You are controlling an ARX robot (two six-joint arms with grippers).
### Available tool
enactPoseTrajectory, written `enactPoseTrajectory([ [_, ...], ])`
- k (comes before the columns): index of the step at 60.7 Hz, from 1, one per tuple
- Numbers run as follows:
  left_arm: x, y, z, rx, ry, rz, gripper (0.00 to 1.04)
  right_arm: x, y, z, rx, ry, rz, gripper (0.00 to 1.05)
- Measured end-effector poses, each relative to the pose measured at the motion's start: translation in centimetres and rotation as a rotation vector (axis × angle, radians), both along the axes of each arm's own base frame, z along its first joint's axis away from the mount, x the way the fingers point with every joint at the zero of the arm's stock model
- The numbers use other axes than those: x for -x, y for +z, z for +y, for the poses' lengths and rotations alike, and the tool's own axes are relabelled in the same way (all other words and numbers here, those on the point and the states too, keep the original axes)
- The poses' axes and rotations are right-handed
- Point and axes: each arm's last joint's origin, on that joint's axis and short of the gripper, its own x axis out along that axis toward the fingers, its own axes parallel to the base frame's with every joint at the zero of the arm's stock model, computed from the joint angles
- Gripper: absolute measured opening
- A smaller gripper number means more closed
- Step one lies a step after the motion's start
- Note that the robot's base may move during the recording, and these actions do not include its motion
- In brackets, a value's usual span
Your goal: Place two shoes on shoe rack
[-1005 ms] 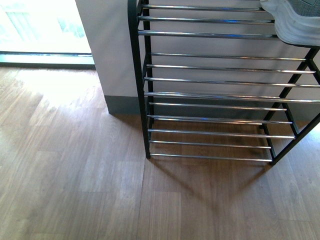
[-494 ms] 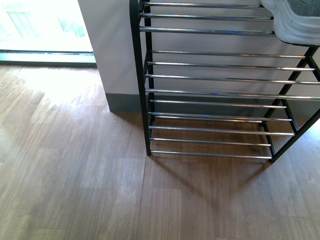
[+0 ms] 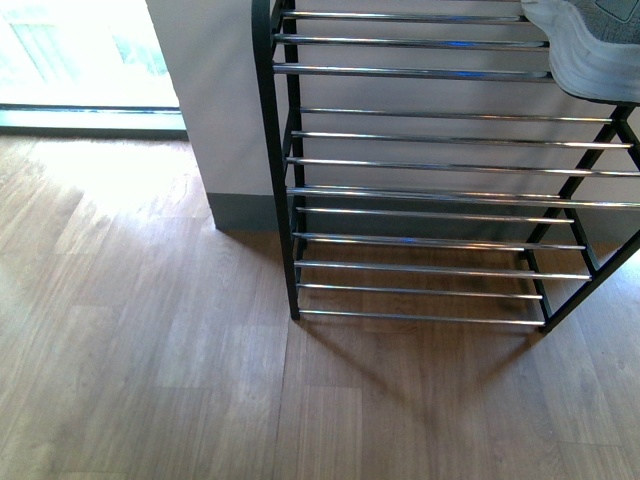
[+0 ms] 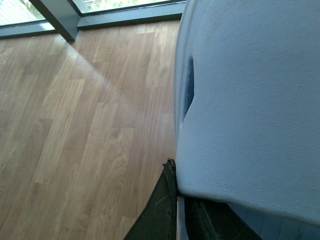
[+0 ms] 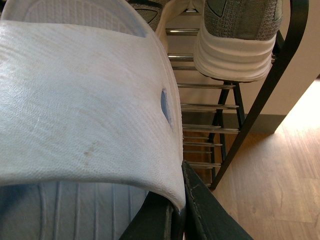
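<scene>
A grey knit sneaker (image 3: 585,45) with a thick white sole rests on an upper tier of the shoe rack (image 3: 430,190), at the right end. The right wrist view shows that sneaker (image 5: 240,35) on the chrome bars (image 5: 205,107), with part of a second grey shoe (image 5: 147,10) beside it. My right gripper (image 5: 181,175) is shut on the strap edge of a white slide sandal (image 5: 85,100), held close in front of the rack. Over the wood floor, my left gripper (image 4: 175,172) is shut on another white slide sandal (image 4: 250,100). Neither arm appears in the front view.
A white wall corner with a grey skirting (image 3: 240,212) stands just left of the rack. A bright window with a metal frame (image 3: 90,118) runs along the floor at the far left. Wood floor (image 3: 150,350) lies in front of the rack.
The front view shifts a few pixels up and back down. The rack and the sneaker on it keep their places.
</scene>
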Motion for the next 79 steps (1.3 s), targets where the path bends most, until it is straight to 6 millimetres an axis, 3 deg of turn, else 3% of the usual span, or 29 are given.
enactPoseTrajectory([
  [36, 0.0, 0.0, 0.0, 0.000, 0.000, 0.000, 0.02, 0.0, 0.0, 0.0, 0.000, 0.000, 0.000, 0.01],
  [44, 0.0, 0.0, 0.0, 0.000, 0.000, 0.000, 0.02, -0.1, 0.6, 0.5, 0.016, 0.102, -0.135, 0.01],
  [51, 0.0, 0.0, 0.0, 0.000, 0.000, 0.000, 0.02, -0.8, 2.2, 1.8, 0.003, 0.121, -0.158, 0.01],
  [63, 0.0, 0.0, 0.0, 0.000, 0.000, 0.000, 0.02, -4.3, 5.6, 6.1, -0.067, 0.144, -0.087, 0.01],
  [70, 0.0, 0.0, 0.0, 0.000, 0.000, 0.000, 0.02, -7.0, 7.1, 8.9, -0.100, 0.128, -0.029, 0.01],
  [79, 0.0, 0.0, 0.0, 0.000, 0.000, 0.000, 0.02, -10.8, 7.6, 12.2, -0.107, 0.098, 0.033, 0.01],
])
